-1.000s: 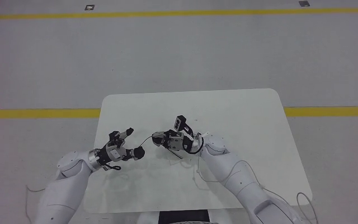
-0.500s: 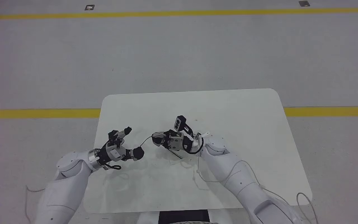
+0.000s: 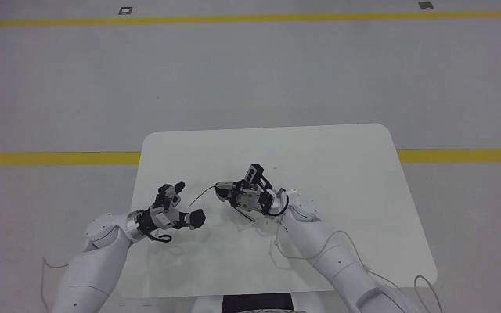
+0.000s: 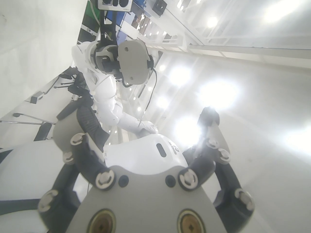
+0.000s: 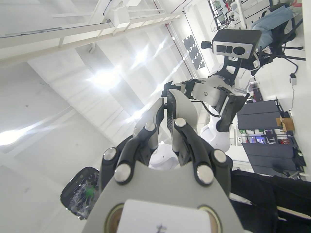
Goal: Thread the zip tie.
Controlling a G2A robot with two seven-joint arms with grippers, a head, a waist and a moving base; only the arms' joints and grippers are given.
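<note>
Over the near half of the bench (image 3: 352, 172), the left end effector (image 3: 182, 205) hangs spread and empty. Just beyond, the right end effector (image 3: 225, 190) pinches the zip tie (image 3: 206, 191) (a thin dark strip); the left should seize its free tip gently, keeping it straight.

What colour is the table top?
White. The table shows best in the top view.
</note>
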